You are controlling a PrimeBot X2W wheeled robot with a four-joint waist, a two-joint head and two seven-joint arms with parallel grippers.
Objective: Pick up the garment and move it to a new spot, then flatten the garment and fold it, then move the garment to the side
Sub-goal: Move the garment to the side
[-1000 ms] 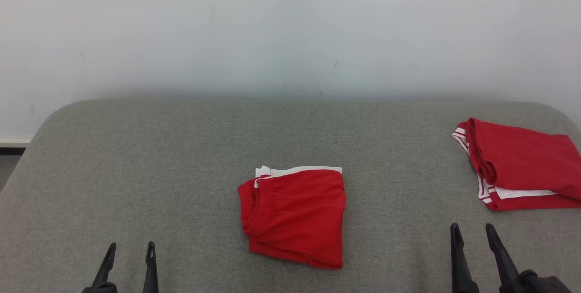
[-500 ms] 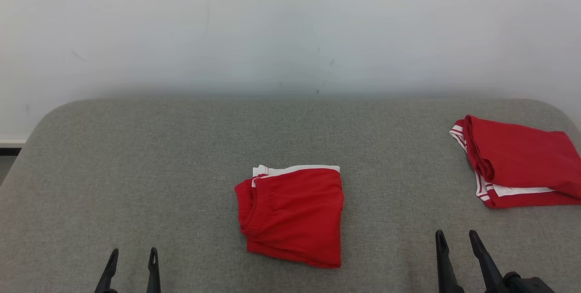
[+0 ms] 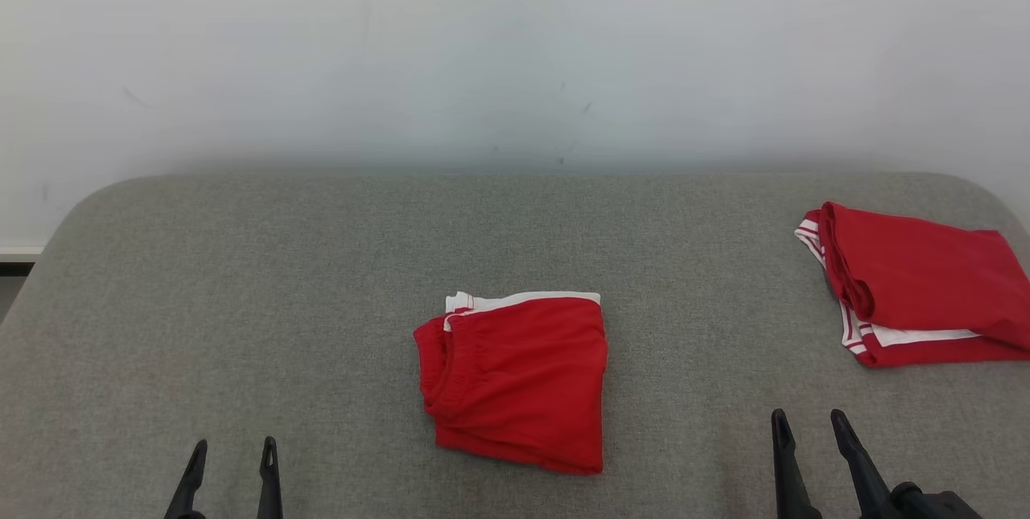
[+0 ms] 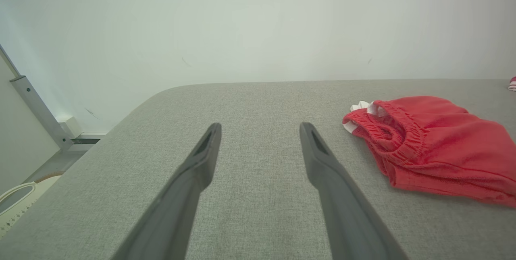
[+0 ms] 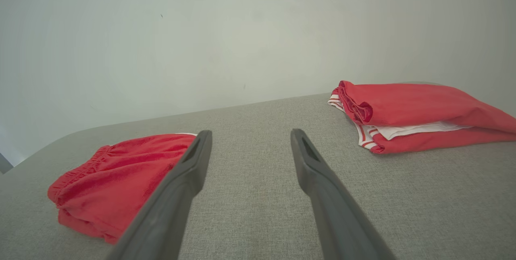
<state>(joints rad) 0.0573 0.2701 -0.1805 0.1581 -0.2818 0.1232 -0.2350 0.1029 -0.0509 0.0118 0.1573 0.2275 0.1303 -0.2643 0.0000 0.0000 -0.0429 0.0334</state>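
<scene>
A folded red garment [image 3: 519,382] with a white edge lies flat in the middle of the grey table [image 3: 322,261]. It appears at the right of the left wrist view [image 4: 435,147] and at the lower left of the right wrist view [image 5: 117,175]. My left gripper [image 3: 232,455] stands open near the front edge, well left of the garment, nothing between its fingers [image 4: 205,151]. My right gripper [image 3: 809,426] is open too, to the garment's right, and holds nothing.
A second folded red piece with white stripes [image 3: 913,286] lies at the table's far right edge, also in the right wrist view [image 5: 415,115]. A pale wall [image 3: 515,44] stands behind the table. A metal post [image 4: 36,111] rises off the table's left side.
The right gripper has drawn back toward the front edge and a little left. The whole picture has shifted slightly, so the camera moved. The garment lies as before.
</scene>
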